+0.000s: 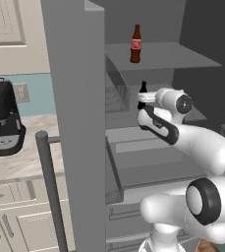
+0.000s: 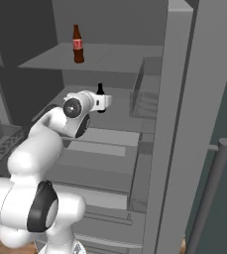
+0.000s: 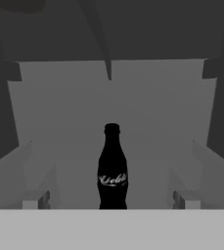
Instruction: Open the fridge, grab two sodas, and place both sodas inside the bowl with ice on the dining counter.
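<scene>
- Reaching into the open fridge (image 1: pixel 79 123): its door stands swung out in the near foreground of both base views, bar handle (image 2: pixel 209 193) facing the room, grey shelves bare apart from two bottles. Door step looks done; the step in hand is judged to be the first soda grab.
- Wall bench (image 1: pixel 15 162) at far left carries a black coffee maker (image 1: pixel 5 118); it is not part of this job.
- Arm extends from the base toward the middle shelf (image 2: pixel 120 111), wrist roughly level, tool (image 3: pixel 111 207) pointing into the cavity.
- Upper soda (image 1: pixel 135 44) stands upright on the top shelf (image 1: pixel 173 55), red label showing, well apart from the arm.
- Lower soda (image 3: pixel 112 168) stands upright on the middle shelf, dead centre in the hand view and just beyond the tool; in the base views its neck and cap show above the gripper and its bottom end below it.
- Tool state: finger tips (image 3: pixel 35 201) sit wide apart either side of the bottle, nothing between them yet.
- Next move, as a judgement: straight advance until the bottle body sits between the tips, then close around the widest part. Risk is nudging the bottle over on the smooth shelf if the approach drifts sideways.
- Bowl and dining bench steps not yet begun.
</scene>
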